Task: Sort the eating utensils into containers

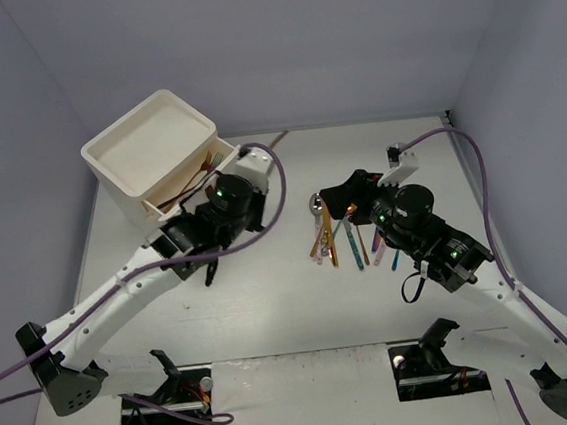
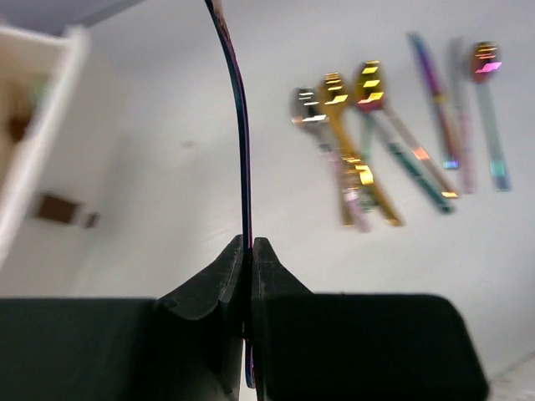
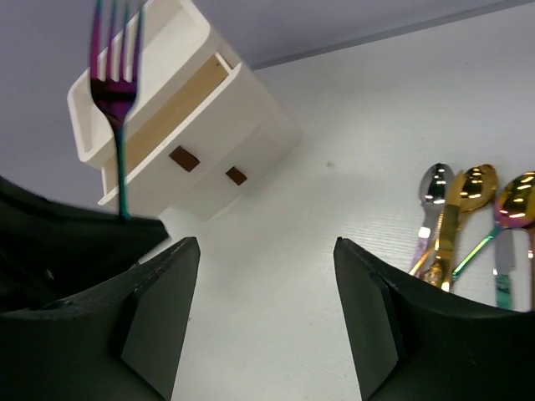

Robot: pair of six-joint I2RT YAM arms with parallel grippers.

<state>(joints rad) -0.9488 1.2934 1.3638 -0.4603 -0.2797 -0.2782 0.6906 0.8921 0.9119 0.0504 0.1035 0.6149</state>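
Purple-tined fork (image 2: 242, 150) with a teal handle is pinched by that handle in the left gripper (image 2: 249, 244), whose jaws are pressed tight on it, tines pointing away from the fingers. At its 3 o'clock, the right gripper (image 3: 266, 251) has jaws well apart and nothing between them. Just beside it, gold, pink, teal and silver utensils (image 1: 346, 237) lie fanned on the white table (image 1: 272, 304). Farther off, at 10 o'clock, the white drawer cabinet (image 1: 126, 192) shows 2 brown handles (image 3: 184, 159).

We see white arms (image 1: 120, 288) with black joints (image 1: 225, 206), green lights (image 1: 218, 192), purple cables (image 1: 279, 188); left gripper (image 2: 249, 244) and right gripper (image 3: 266, 251) matte black.
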